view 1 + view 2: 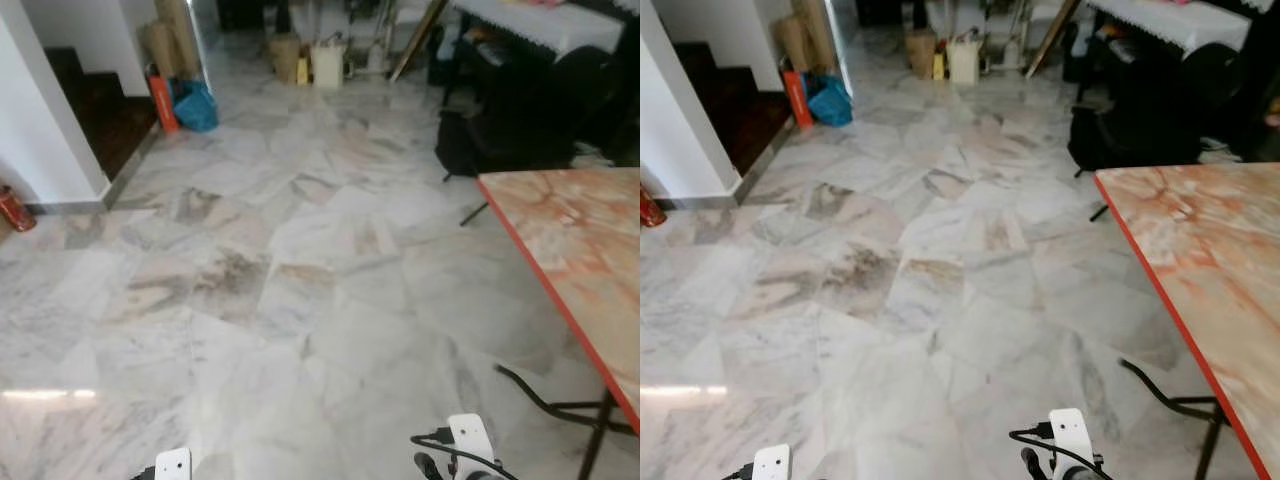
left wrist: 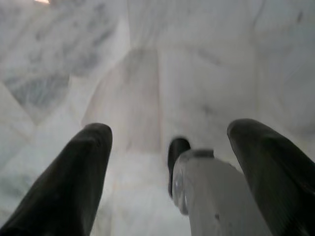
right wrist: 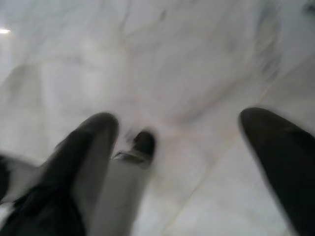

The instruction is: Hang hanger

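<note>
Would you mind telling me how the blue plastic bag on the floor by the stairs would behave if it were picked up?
The blue plastic bag looks crumpled and slumped, so it is probably floppy. It sags against the orange cylinder, so it likely won't roll. Its weight can't be judged; the contents are hidden.

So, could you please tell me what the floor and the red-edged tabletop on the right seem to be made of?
Pale grey-veined floor: polished marble tiles, judging by veining, seams and glare. Red-edged tabletop: glossy marble-pattern surface, perhaps laminate; black metal-looking folding legs below.
</note>
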You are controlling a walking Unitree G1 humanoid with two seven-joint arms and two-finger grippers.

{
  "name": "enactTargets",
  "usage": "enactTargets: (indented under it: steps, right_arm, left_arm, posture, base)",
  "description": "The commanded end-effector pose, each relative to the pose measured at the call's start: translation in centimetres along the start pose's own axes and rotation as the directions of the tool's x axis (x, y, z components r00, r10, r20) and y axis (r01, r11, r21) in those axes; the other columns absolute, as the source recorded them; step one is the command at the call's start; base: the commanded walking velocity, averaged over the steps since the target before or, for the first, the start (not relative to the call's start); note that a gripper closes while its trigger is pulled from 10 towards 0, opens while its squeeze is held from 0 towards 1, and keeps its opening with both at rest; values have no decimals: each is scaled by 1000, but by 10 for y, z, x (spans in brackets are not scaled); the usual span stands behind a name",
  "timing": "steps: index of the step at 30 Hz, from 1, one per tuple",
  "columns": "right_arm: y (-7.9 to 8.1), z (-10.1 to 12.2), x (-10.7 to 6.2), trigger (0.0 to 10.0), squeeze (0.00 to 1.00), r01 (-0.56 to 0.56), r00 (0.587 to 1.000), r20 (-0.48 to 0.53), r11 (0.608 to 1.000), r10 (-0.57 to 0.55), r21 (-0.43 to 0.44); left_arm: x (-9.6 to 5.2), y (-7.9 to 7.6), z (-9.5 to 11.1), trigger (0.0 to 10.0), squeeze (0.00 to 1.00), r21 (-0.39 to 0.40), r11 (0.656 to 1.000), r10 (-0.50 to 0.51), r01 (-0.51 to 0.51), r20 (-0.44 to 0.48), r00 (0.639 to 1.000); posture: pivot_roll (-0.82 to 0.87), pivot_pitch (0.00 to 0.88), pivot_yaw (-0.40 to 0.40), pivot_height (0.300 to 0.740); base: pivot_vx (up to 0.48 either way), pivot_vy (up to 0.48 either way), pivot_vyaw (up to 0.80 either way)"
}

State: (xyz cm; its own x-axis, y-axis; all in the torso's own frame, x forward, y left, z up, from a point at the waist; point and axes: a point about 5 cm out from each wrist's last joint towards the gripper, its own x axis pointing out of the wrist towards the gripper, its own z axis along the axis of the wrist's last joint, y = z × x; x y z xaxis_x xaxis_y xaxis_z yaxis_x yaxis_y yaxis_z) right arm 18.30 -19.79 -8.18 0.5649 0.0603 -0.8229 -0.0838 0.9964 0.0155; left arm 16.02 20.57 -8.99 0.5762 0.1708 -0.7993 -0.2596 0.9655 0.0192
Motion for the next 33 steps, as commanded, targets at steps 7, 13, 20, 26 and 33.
enactTargets:
  steps: [7, 13, 20, 26, 33]
  right_arm:
    - [8, 2, 2, 10000, 0, -15, 1000, 3, 1000, 15, -2]
    - [10, -1, 2, 10000, 0, -14, 1000, -4, 1000, 14, 2]
    - [10, -2, 2, 10000, 0, -14, 1000, -4, 1000, 14, 7]
    - [10, -2, 2, 10000, 0, -15, 1000, -2, 1000, 15, 13]
    - [9, -1, 1, 10000, 0, -14, 1000, 1, 1000, 14, 22]
  left_arm:
    - [0, 4, -2, 10000, 0, 16, 1000, 7, -7, -17, 1000]
    - [0, 5, -2, 10000, 0, 18, 1000, 8, -8, -15, 1000]
    - [-1, 6, -3, 10000, 0, 21, 1000, 8, -8, -17, 1000]
    - [-1, 7, -5, 10000, 0, 22, 1000, 8, -8, -23, 1000]
    - [-1, 8, -6, 10000, 0, 25, 1000, 8, -7, -33, 999]
  posture:
    - [-76, 0, 6, 740]
    - [-76, 0, 10, 740]
    - [-76, 0, 11, 740]
    - [-75, 0, 12, 740]
    - [-79, 0, 15, 740]
  base:
    - [-316, 0, 0]
    - [-315, 0, 0]
    - [-318, 0, 0]
    - [-315, 0, 0]
    - [-314, 0, 0]
